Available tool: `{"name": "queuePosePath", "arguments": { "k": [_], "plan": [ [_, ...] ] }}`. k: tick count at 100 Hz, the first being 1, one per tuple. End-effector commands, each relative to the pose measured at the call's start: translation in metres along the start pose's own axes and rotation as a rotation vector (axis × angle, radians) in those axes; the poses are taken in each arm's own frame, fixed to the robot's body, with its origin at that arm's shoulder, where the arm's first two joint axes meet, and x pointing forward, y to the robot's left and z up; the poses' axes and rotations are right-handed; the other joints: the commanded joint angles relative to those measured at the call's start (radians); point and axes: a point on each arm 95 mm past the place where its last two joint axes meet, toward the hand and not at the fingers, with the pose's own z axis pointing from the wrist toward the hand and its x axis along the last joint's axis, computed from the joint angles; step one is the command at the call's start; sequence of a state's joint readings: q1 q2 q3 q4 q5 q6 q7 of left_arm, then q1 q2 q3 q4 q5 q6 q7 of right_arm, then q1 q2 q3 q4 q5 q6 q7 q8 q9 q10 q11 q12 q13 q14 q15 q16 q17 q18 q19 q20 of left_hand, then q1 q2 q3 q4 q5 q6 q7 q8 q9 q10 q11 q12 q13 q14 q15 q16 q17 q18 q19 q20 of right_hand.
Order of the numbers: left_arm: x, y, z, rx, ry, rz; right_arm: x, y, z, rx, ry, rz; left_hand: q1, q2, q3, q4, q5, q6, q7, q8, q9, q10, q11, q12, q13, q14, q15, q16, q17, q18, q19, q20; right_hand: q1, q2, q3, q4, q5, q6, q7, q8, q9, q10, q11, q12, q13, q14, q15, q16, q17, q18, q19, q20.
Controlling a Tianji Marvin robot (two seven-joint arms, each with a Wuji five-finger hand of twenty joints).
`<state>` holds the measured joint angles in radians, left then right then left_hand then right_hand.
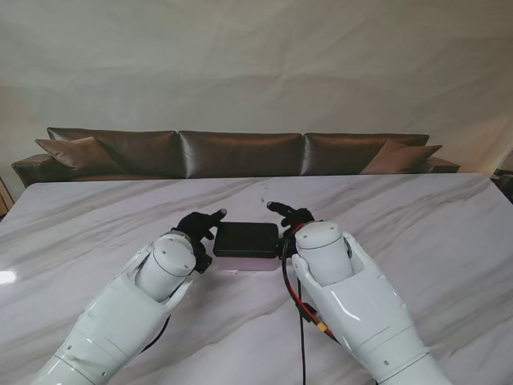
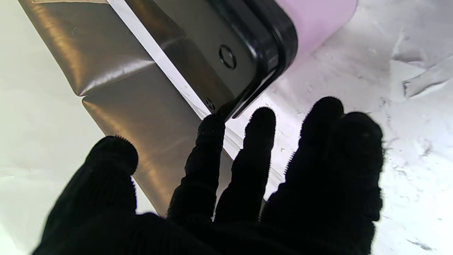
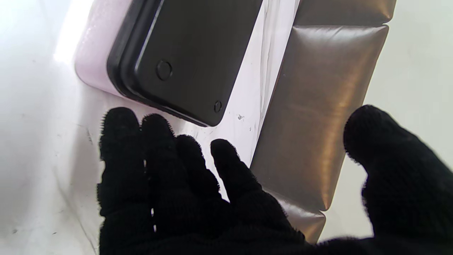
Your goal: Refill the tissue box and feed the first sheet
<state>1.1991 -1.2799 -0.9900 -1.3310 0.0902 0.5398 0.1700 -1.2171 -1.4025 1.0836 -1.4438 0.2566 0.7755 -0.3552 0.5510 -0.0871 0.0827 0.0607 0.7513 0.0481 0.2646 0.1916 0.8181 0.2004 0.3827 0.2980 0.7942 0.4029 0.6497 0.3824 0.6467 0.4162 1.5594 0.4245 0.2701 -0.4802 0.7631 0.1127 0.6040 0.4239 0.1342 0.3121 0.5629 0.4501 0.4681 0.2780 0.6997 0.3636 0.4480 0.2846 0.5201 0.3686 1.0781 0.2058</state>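
Tissue box (image 1: 245,240) sits mid-table on white veined marble table (image 1: 417,216), btwn both hands. Box: pale pink body w/ glossy black flat panel on top, rounded corners, small round dimples near the corners. Left hand (image 1: 200,227) just beside its left end, black knit glove, fingers (image 2: 208,159) spread, holding nothing. Right hand (image 1: 290,218) just beside right end, fingers (image 3: 155,148) apart, thumb wide, empty. Brown leather sofa (image 1: 240,152) behind table.
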Motion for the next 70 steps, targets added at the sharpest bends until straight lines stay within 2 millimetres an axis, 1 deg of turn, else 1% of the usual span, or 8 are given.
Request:
{"name": "queuePosePath", "arguments": {
  "k": [1,10,26,39,48,53,63,70],
  "plan": [
    [-0.001,0.002,0.001,-0.016,-0.008,0.005,0.0,-0.001,0.001,0.013,-0.007,0.0,-0.006,0.031,-0.031,0.021,-0.007,0.002,0.012,0.016,-0.039,-0.031,-0.025,-0.009,-0.033,0.055,-0.005,0.013,0.002,0.01,-0.316,0.015,-0.012,0.009,-0.017,0.02,-0.001,-0.028,0.009,0.01,0.004,-0.038,0.006,-0.008,0.012,-0.033,-0.014,-0.003,-0.001,-0.038,0.005,0.017],
    [-0.003,0.002,0.002,-0.007,-0.016,0.021,-0.001,0.0,0.001,0.012,-0.009,0.0,-0.006,0.031,-0.03,0.021,-0.009,0.0,0.011,0.016,-0.041,-0.034,-0.026,-0.01,-0.034,0.055,-0.005,0.014,0.002,0.009,-0.317,0.016,-0.011,0.009,-0.017,0.02,-0.003,-0.03,0.009,0.01,0.003,-0.04,0.005,-0.008,0.011,-0.034,-0.015,-0.003,-0.003,-0.04,0.004,0.018],
    [-0.005,0.001,0.003,0.005,-0.018,0.025,-0.001,0.003,0.0,0.004,-0.009,-0.005,-0.006,0.029,-0.03,0.021,-0.013,-0.02,0.009,0.017,-0.05,-0.031,-0.03,-0.011,-0.034,0.057,-0.005,0.014,0.003,0.01,-0.319,0.018,-0.012,0.009,-0.017,0.02,-0.003,-0.039,0.01,0.011,0.003,-0.046,0.003,-0.009,0.007,-0.038,-0.017,-0.004,-0.005,-0.044,0.003,0.019],
    [-0.007,-0.001,0.004,0.014,-0.014,0.036,-0.003,0.007,0.0,-0.007,-0.01,-0.015,-0.005,0.029,-0.03,0.02,-0.021,-0.068,0.005,0.018,-0.068,-0.023,-0.031,-0.011,-0.034,0.057,-0.005,0.015,0.005,0.007,-0.321,0.018,-0.014,0.007,-0.018,0.02,-0.001,-0.062,0.017,0.015,0.007,-0.059,0.001,-0.01,0.008,-0.043,-0.017,-0.004,-0.008,-0.047,0.003,0.022],
    [-0.008,-0.002,0.004,0.022,-0.013,0.046,-0.006,0.01,0.0,-0.013,0.003,-0.041,-0.006,0.025,-0.032,0.018,-0.032,-0.104,-0.001,0.019,-0.079,-0.021,-0.031,-0.01,-0.034,0.055,-0.004,0.015,0.009,0.003,-0.321,0.018,-0.042,-0.024,0.002,0.022,-0.007,-0.086,0.037,0.027,0.016,-0.078,-0.012,-0.016,0.007,-0.047,-0.019,-0.004,-0.013,-0.052,0.007,0.027],
    [-0.009,-0.003,0.003,0.027,-0.013,0.052,-0.008,0.011,0.001,-0.016,0.01,-0.058,-0.007,0.023,-0.034,0.017,-0.037,-0.108,-0.005,0.019,-0.087,-0.019,-0.032,-0.01,-0.033,0.055,-0.004,0.015,0.012,0.002,-0.321,0.018,-0.06,-0.054,0.018,0.021,-0.009,-0.103,0.047,0.031,0.018,-0.087,-0.014,-0.016,0.006,-0.044,-0.018,-0.004,-0.015,-0.053,0.008,0.03],
    [-0.01,-0.005,0.001,0.039,-0.012,0.063,-0.012,0.013,0.001,-0.016,0.023,-0.101,-0.014,0.02,-0.038,0.015,-0.047,-0.117,-0.014,0.019,-0.097,-0.02,-0.033,-0.01,-0.031,0.052,-0.004,0.014,0.015,-0.002,-0.322,0.017,-0.098,-0.105,0.058,0.01,-0.022,-0.145,0.075,0.042,0.028,-0.125,-0.03,-0.022,-0.003,-0.051,-0.012,0.0,-0.026,-0.067,0.012,0.039],
    [-0.01,-0.008,-0.004,0.05,-0.003,0.073,-0.015,0.016,0.003,-0.017,0.034,-0.135,-0.024,0.015,-0.043,0.015,-0.055,-0.106,-0.02,0.019,-0.104,-0.024,-0.034,-0.011,-0.032,0.048,-0.006,0.014,0.016,-0.002,-0.322,0.016,-0.122,-0.138,0.087,0.005,-0.035,-0.19,0.106,0.054,0.037,-0.169,-0.04,-0.025,-0.006,-0.062,-0.008,0.003,-0.037,-0.082,0.022,0.05]
  ]
}}
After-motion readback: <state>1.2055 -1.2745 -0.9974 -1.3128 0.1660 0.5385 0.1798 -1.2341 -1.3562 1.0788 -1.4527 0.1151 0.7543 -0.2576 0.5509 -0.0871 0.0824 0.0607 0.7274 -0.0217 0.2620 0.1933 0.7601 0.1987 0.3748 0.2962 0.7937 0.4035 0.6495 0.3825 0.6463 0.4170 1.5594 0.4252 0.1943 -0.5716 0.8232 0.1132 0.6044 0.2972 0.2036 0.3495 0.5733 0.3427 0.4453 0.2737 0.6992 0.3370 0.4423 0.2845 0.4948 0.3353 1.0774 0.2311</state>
